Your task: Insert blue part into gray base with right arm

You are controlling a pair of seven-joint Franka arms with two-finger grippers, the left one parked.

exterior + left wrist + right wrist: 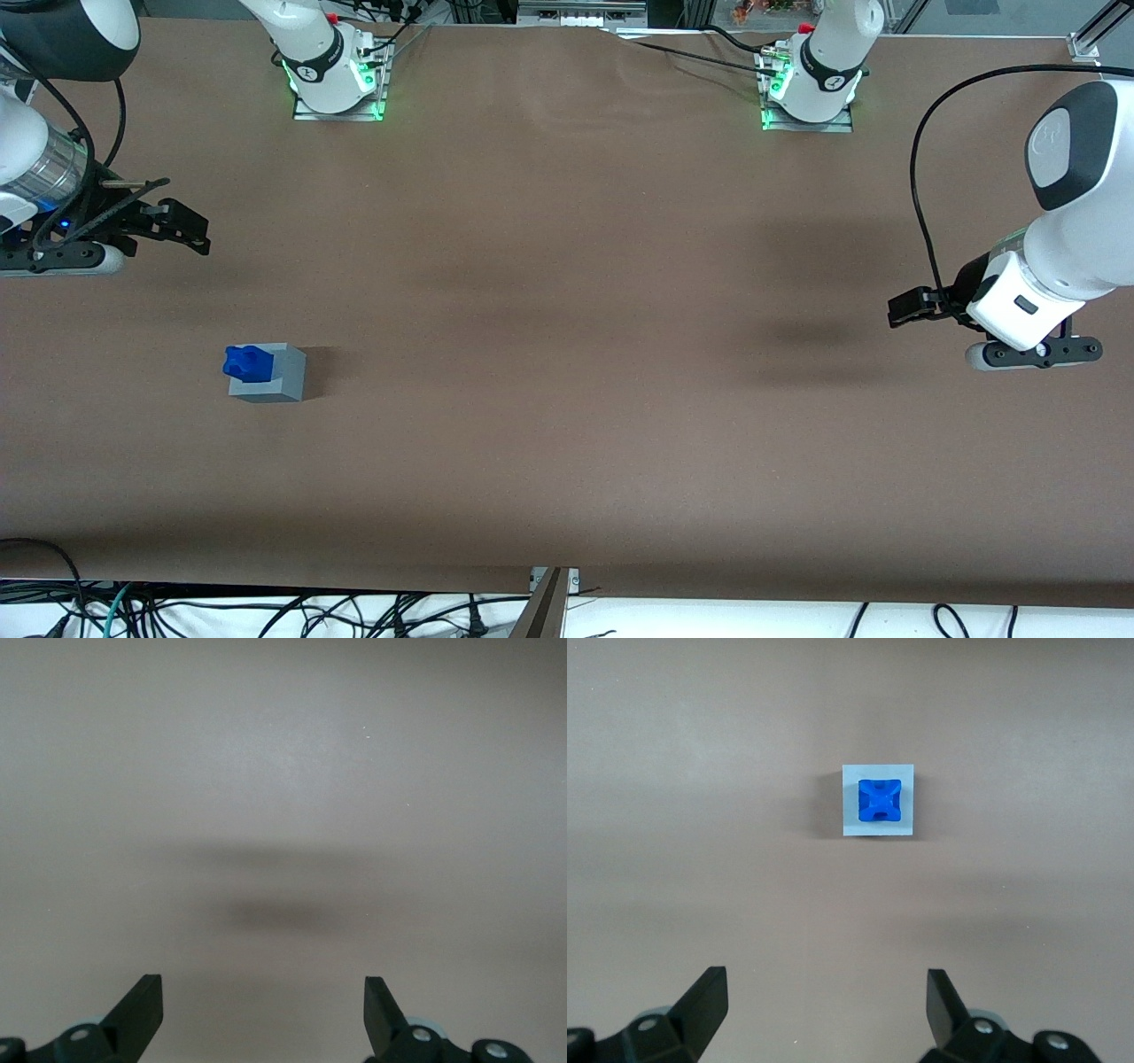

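Brown matte bench [567, 372]; bright-blue notched plastic part [247, 363] seated in light-gray plastic cube base [282, 377]; black two-finger pincer [182, 229] spread wide, empty, nearer the front camera than base.

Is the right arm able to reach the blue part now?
Probably yes. The gripper, jaws open, hangs nearer the camera than the blue part, which sits in the gray base; nothing lies between.

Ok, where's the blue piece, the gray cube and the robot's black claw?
blue part [880, 801]: right wrist view, on its notched top, seated in the cube.
gray base [285, 372]: front view, on its bare top face beside the blue piece.
gripper [182, 232]: front view, between its open fingertips, empty, nearer the camera than the cube.
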